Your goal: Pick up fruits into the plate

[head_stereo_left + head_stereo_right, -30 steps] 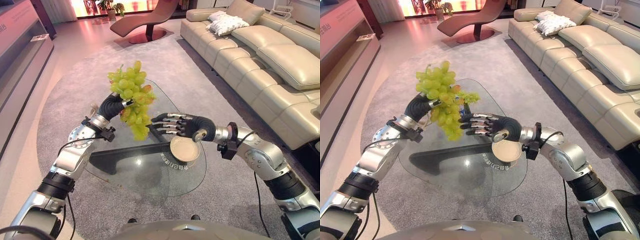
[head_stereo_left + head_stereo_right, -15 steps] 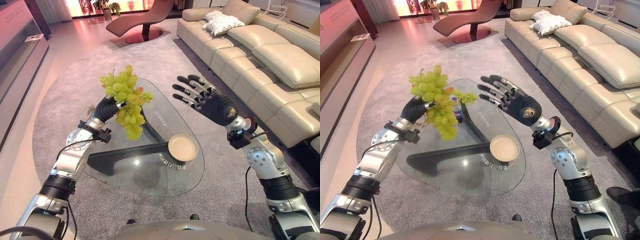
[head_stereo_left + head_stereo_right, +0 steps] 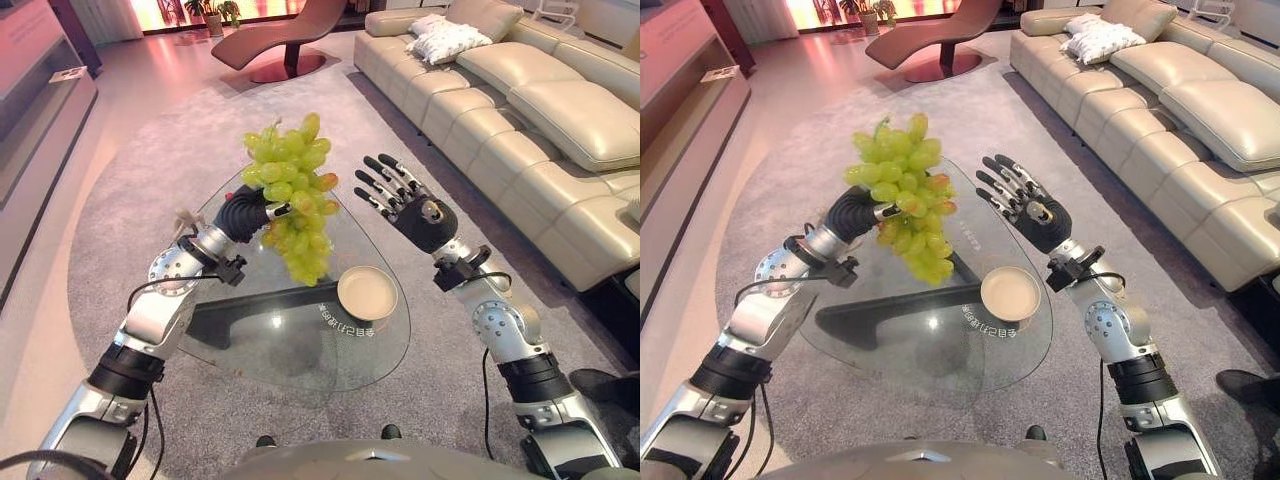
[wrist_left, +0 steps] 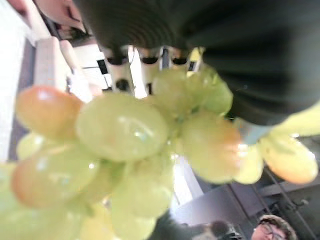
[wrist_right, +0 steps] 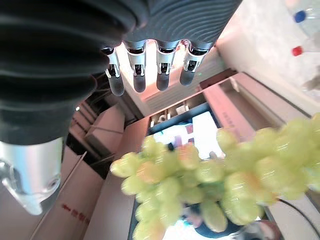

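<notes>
Left hand (image 3: pixel 243 212): your fingers are curled round the middle of the grapes (image 3: pixel 292 190), holding the bunch in the air above the glass table (image 3: pixel 290 345). Bunch hangs down from the grip, green with a few reddish berries, its lower end above the table and just left of the plate (image 3: pixel 367 294). In the left wrist view the grapes (image 4: pixel 125 150) press right up against the hand's fingers (image 4: pixel 117 75).

Right hand (image 3: pixel 418 213): raised, palm side turned toward the bunch, fingers straight and spread, holding nothing. It sits just right of the grapes, apart from them, and above the plate. In the right wrist view you see the straight fingers (image 5: pixel 137 67) with the bunch (image 5: pixel 215 175) beyond them.

Plate: round, tan, nothing in it, near the table's right edge.

Table: clear top on a dark base, standing on a grey rug (image 3: pixel 150 170). Beige sofa (image 3: pixel 540 110) along the right with a white cushion (image 3: pixel 440 38). Dark lounge chair (image 3: pixel 290 35) at the far end of the room.
</notes>
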Tool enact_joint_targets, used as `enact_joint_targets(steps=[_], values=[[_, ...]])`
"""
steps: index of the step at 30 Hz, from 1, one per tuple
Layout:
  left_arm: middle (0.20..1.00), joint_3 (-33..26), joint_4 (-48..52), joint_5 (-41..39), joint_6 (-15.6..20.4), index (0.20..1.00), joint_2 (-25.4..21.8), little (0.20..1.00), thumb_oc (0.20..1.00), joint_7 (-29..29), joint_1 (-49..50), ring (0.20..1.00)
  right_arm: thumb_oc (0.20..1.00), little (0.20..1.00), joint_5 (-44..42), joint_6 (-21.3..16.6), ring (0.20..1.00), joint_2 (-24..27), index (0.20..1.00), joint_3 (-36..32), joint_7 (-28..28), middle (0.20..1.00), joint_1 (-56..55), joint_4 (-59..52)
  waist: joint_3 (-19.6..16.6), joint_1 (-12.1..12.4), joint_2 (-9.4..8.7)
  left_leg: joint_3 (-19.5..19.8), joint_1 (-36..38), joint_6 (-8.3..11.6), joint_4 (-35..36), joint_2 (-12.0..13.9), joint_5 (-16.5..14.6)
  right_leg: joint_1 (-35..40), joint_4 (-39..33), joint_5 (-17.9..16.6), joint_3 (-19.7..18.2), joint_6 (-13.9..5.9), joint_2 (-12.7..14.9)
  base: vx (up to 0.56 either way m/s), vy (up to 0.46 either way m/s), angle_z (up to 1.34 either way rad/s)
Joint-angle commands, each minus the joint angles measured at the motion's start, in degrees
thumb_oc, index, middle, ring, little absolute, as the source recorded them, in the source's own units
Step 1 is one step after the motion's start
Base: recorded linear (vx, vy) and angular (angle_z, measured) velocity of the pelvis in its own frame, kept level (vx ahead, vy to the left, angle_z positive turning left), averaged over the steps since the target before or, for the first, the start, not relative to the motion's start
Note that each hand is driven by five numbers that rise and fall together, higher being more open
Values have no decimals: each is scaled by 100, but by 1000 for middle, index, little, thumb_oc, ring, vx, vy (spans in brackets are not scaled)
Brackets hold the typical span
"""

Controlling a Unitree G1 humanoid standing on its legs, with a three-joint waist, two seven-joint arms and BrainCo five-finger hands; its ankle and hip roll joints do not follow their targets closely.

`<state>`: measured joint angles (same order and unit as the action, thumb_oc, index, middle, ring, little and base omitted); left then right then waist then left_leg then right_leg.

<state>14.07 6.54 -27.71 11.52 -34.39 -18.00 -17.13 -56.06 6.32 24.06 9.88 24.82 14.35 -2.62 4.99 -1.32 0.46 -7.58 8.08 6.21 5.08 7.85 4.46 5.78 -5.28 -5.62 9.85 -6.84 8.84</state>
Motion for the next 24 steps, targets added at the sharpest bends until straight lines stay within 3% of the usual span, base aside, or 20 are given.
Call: enact_joint_targets(steps=[1, 10, 18, 24], values=[[200, -40, 358, -457, 477, 200, 29, 200, 200, 61, -836, 200, 1000, 1000, -15, -32, 1000, -126, 1000, -43, -206, 1000, 515, 25, -33, 51, -94, 352, -162, -175, -483, -229, -913, 185, 586, 937, 57, 45, -60, 50, 7, 5], [200, 139, 572, -591, 347, 200, 36, 200, 200, -92, -945, 200, 1000, 1000, -9, 332, 1000, -224, 1000, 352, -330, 1000, 502, 211, -11, 77, -111, 351, -144, -183, -479, -231, -906, 195, 588, 934, 46, 54, -63, 7, 2, 0], [200, 482, 460, -778, -28, 200, 226, 200, 200, -271, -891, 200, 1000, 1000, -221, 658, 1000, -273, 1000, 771, 11, 1000, 600, 59, 27, 68, -127, 339, -113, -212, -470, -252, -914, 190, 582, 913, -9, 40, -69, 0, 0, 0], [200, 743, 389, -772, -93, 200, 384, 200, 200, -588, -711, 200, 1000, 1000, -324, 884, 1000, -306, 1000, 987, 235, 1000, 646, -217, 49, 74, -149, 312, -108, -238, -488, -255, -917, 179, 591, 896, -51, 29, -69, 0, 0, 0]])
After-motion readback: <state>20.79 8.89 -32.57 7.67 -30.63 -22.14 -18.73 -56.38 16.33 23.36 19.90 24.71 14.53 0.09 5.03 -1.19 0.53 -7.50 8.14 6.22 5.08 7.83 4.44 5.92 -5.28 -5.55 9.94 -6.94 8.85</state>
